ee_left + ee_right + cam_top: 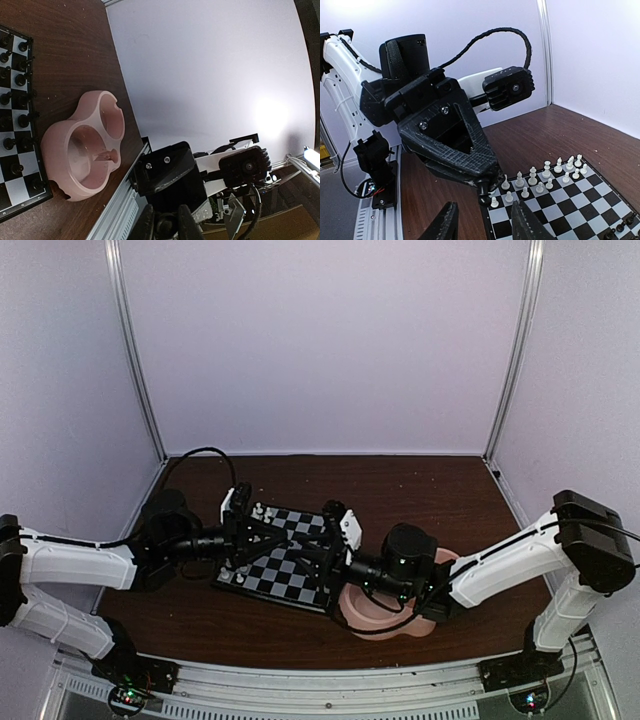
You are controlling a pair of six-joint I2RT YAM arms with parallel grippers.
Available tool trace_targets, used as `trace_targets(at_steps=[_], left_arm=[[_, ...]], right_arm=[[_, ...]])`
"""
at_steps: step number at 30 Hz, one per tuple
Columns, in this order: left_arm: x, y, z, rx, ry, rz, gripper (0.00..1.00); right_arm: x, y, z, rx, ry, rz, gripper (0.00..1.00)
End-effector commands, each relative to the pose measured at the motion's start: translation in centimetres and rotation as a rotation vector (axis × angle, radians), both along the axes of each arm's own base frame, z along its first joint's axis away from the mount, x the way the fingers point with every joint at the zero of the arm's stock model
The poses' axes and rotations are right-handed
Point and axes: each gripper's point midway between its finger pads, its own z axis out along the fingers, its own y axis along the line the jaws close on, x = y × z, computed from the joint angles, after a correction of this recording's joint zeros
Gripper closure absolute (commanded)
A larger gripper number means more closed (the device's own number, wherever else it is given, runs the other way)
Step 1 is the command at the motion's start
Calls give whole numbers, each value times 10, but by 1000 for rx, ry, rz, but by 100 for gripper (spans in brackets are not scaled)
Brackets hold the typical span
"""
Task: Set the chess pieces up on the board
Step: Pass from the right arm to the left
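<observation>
Hovering over the corner of the board (560, 210) at the white end is the left claw (484, 186). Its lattice fingers are pinched together at the tips. Something small and dark sits right under them, perhaps a chessman, though I cannot tell for sure.

The white pieces (547, 175) stand in two neat rows just beside that claw. The black pieces (20, 80) line the far end of the board, on the side next to the pink dish (55, 150). The board itself lies flat on the brown surface (580, 130), between the two arms.

The right claw (487, 225) has its jaws apart, with nothing between them. It waits low over the middle squares, facing its partner.

By my reading, this is a handover from the left claw to the right, and the set looks nearly complete. To do it well:

- **Hold:** the left claw should keep still so the right claw can take the piece.
- **Release:** part the fingers only once the right claw has gripped the piece.
- **Withdraw:** draw straight back before swinging away.
- **Right claw:** it would do best to move in gently and close on the piece, since a nudge from either side could knock it loose.
</observation>
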Motion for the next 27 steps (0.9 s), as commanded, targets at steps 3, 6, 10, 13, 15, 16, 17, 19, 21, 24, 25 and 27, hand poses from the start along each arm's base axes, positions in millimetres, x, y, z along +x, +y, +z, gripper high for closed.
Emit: trace_targets(at_steps=[3, 6, 10, 13, 15, 16, 17, 19, 21, 24, 25, 27], left_arm=[[-3, 0, 9, -26, -37, -18, 85], [-4, -1, 8, -28, -34, -20, 85], [-4, 0, 7, -26, -33, -21, 85], [-4, 0, 5, -24, -31, -17, 85], [-3, 0, 4, -22, -29, -14, 85], [-3, 0, 4, -22, -30, -13, 83], [-3, 1, 4, -21, -29, -9, 81], [-1, 2, 1, -12, -30, 1, 69], [1, 3, -3, 11, -39, 11, 56], [9, 10, -8, 70, -85, 36, 45], [13, 14, -14, 109, -97, 55, 42], [22, 26, -24, 186, -123, 108, 39]], right_arm=[[-1, 13, 7, 19, 1, 50, 70], [-1, 16, 6, 15, 4, 59, 75], [-2, 17, 9, 22, 1, 69, 87], [-3, 18, 9, 20, 2, 72, 95], [-2, 17, 9, 21, 3, 70, 100], [-2, 16, 9, 21, 5, 68, 100], [-2, 15, 10, 22, 7, 67, 100], [-2, 14, 10, 19, 16, 65, 100], [0, 14, 5, -16, 44, 56, 100], [3, 17, -11, -144, 117, 41, 100], [5, 17, -20, -201, 149, 32, 100], [6, 15, -36, -319, 214, 15, 100]])
